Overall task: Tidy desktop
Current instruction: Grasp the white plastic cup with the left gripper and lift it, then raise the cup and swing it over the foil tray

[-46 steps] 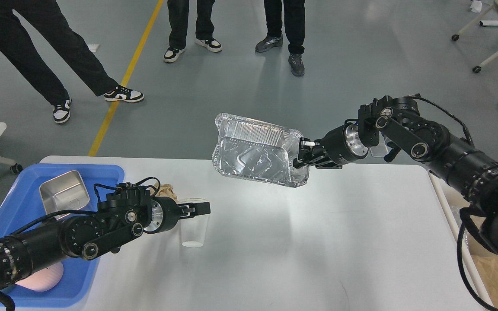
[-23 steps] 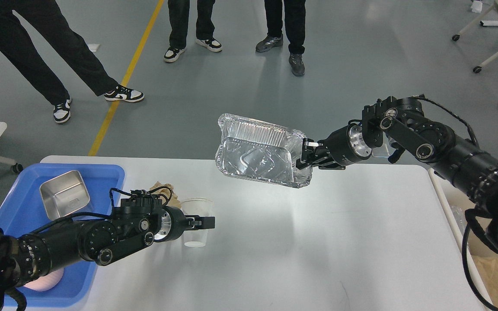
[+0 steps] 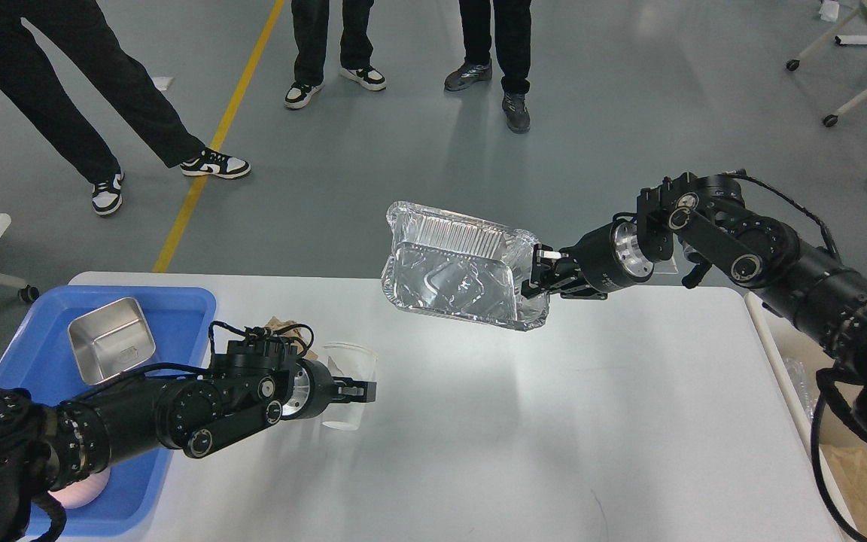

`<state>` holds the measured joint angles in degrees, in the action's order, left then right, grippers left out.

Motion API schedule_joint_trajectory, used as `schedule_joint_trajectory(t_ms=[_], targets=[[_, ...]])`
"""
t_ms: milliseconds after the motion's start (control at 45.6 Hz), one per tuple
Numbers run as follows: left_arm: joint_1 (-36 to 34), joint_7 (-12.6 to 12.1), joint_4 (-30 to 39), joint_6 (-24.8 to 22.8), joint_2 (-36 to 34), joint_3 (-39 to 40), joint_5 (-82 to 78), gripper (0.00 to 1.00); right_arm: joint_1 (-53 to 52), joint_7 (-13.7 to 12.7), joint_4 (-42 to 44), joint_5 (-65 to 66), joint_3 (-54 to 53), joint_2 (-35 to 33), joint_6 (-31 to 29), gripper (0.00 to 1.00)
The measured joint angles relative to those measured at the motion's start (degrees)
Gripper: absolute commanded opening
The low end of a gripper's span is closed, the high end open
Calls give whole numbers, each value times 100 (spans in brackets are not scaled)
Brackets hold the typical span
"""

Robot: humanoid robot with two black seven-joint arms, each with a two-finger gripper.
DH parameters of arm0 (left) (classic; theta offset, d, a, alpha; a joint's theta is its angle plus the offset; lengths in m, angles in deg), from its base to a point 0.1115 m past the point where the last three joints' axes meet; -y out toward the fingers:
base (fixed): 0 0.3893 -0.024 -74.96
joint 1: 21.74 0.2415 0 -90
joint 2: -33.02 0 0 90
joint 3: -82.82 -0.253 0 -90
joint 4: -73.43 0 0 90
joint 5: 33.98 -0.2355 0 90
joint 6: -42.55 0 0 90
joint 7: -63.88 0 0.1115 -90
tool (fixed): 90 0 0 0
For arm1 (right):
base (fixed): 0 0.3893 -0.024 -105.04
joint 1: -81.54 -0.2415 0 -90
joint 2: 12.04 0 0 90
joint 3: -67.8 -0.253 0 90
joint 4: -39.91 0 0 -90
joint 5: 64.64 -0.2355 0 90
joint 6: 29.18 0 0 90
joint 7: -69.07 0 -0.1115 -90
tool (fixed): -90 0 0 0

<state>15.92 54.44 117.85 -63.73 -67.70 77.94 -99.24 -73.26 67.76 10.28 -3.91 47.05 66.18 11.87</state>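
1. Foil tray (image 3: 456,275) hangs tilted at the frame's centre, above the far edge of the white surface (image 3: 554,421), its open side facing the camera.
2. Right tool (image 3: 537,275) is closed on the foil tray's right rim, pinching the thin wall.
3. Foil like this is light but crumples easily; the rim is the stiffest place to hold, and a hard squeeze would probably dent it.
4. Left tool (image 3: 354,391), in the lower left, sits at a clear cup (image 3: 347,388); one dark finger crosses the cup's front, but whether it grips the cup I cannot tell.
5. Clear cup stands upright on the surface; it looks thin, light and easy to tip or crush, so a gentle hold on the wall near the top would suit it.
6. Brown crumpled paper (image 3: 283,329) lies just behind the left arm.
7. Blue bin (image 3: 177,316) at the left edge holds a steel pan (image 3: 110,339).
8. Most of the surface, filling the lower frame, is bare, so the tidying looks well advanced.
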Motion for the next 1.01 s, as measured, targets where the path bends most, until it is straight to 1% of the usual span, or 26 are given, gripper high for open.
schedule_joint_trajectory(t_ms=[197,373,483,592,658,702,790,877,1009], targets=[[-251,-9,175,-273,-178,62,71,14,2,0,0,0,0,0,0,0],[-780,-31,784,-797,-784,238,192,14,-2,0,0,0,0,-1,0,0],[-1190,-53,1381,-1267,-1489,522,213,14,-36,0,3,0,0,-8,0,0],[-1614,-106,2147,-1874,-2424,1016,275,14,-54,0,5,0,0,-11,-7,0],[-1831,-170,2580,-2354,-3028,1439,358,14,-66,0,8,0,0,-17,-8,0],[-1987,-201,2836,-2758,-3417,1797,433,14,-76,0,8,0,0,-17,-9,0],[-2310,-256,3075,-3495,-3944,2500,584,15,-88,0,8,0,1,-17,-9,0],[-2644,-321,3120,-3796,-4117,3032,697,15,-97,-5,5,0,4,-17,-9,0],[-3256,-410,3089,-3867,-4001,3251,828,15,-104,-13,6,0,9,-10,-9,0]])
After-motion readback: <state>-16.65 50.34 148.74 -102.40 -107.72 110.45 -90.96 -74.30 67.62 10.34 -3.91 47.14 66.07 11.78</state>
